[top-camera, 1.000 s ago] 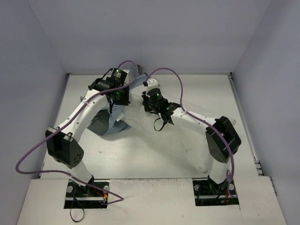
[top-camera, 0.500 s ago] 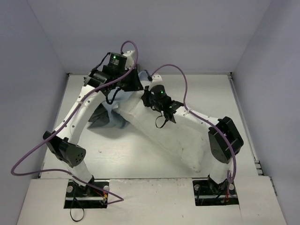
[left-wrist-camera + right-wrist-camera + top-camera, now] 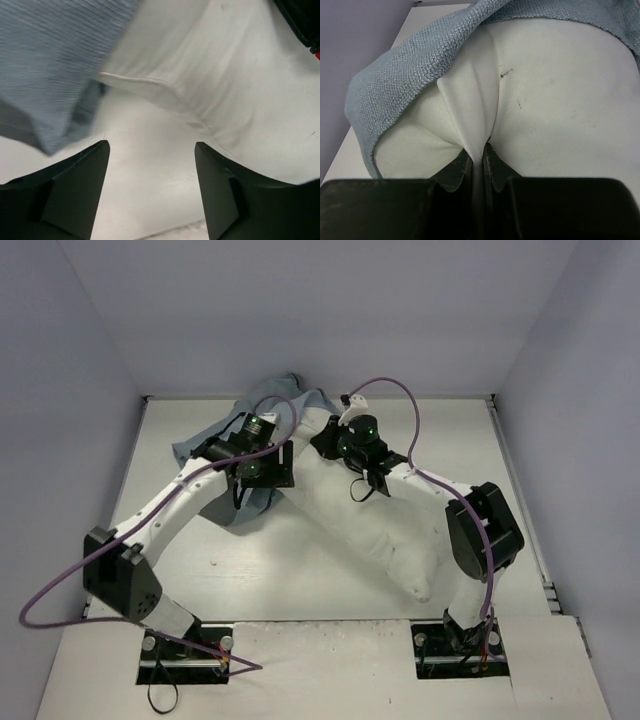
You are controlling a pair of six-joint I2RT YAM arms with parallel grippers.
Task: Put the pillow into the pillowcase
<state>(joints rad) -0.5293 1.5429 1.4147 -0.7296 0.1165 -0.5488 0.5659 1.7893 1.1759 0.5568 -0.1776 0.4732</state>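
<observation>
The white pillow (image 3: pixel 372 522) lies diagonally across the table, its far end under the blue-grey pillowcase (image 3: pixel 290 396). My right gripper (image 3: pixel 326 438) is at that far end, shut on a pinched fold of the pillow (image 3: pixel 555 95); the pillowcase (image 3: pixel 415 60) drapes over the cushion just beyond its fingers (image 3: pixel 457 170). My left gripper (image 3: pixel 274 474) hangs open beside the pillow's left edge. In the left wrist view the left gripper (image 3: pixel 151 150) has only bare table between its fingertips, with the pillowcase (image 3: pixel 50 65) to the upper left and the pillow (image 3: pixel 225 75) to the upper right.
The white table (image 3: pixel 300 575) is boxed in by grey walls on the left, back and right. More pillowcase fabric (image 3: pixel 245 508) bunches under the left arm. Purple cables loop above both arms.
My left gripper has opened and let go of the pillowcase, then dropped back toward the table. The pillowcase now lies over the pillow's far end. My right gripper has lifted its fold of the pillow a little.
</observation>
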